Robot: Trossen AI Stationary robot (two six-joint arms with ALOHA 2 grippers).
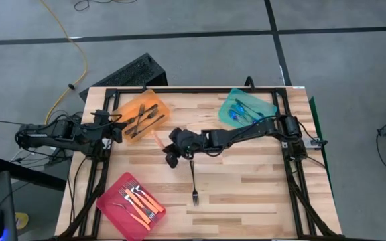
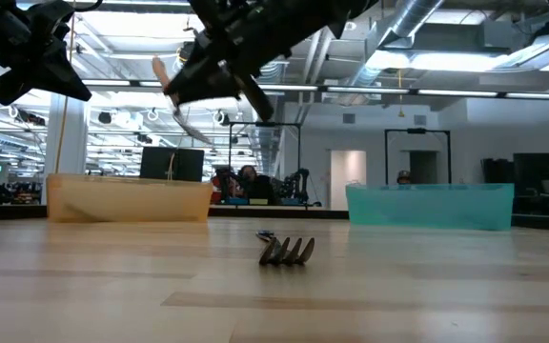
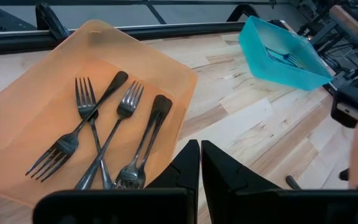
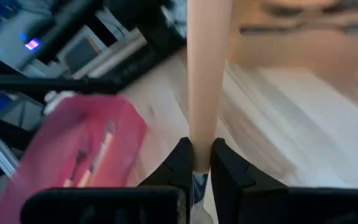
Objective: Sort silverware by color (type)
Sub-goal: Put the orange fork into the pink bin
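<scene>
The pale wood-plank tabletop sits on grey floor; behind it the low view shows an open workshop with ceiling ducts. At frame centre the right hand is nipped shut on an orange-handled spoon, lifted clear. A dark fork lies lower centre. The left hand, closed and empty, waits beside the orange tray, upper left, holding dark forks. Pink tray lower left, teal tray upper right.
</scene>
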